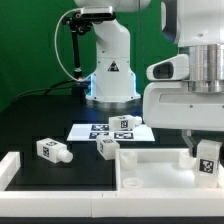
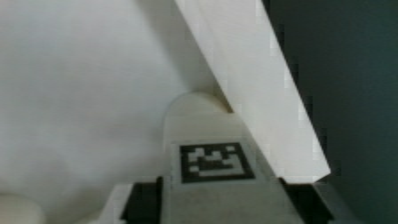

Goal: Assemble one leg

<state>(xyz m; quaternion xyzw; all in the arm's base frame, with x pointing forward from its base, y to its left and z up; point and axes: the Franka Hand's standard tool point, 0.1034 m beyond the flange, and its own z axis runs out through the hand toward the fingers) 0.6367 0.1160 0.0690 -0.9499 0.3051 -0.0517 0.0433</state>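
My gripper (image 1: 203, 163) is shut on a leg (image 1: 209, 153), a stubby white peg with a black-and-white tag, at the exterior view's right. It holds the leg over the right corner of the large white square panel (image 1: 150, 168) with a raised rim. In the wrist view the leg (image 2: 212, 140) sits between the dark finger pads (image 2: 155, 200), its tip close to the panel's rim (image 2: 249, 80), above the panel's flat face (image 2: 80, 100). Whether the leg touches the panel cannot be told.
Two loose legs (image 1: 54, 150) (image 1: 108, 147) lie on the black table left of the panel. A third (image 1: 122, 125) sits on the marker board (image 1: 88, 131). A white bracket (image 1: 14, 166) runs along the front left. The robot base (image 1: 108, 70) stands behind.
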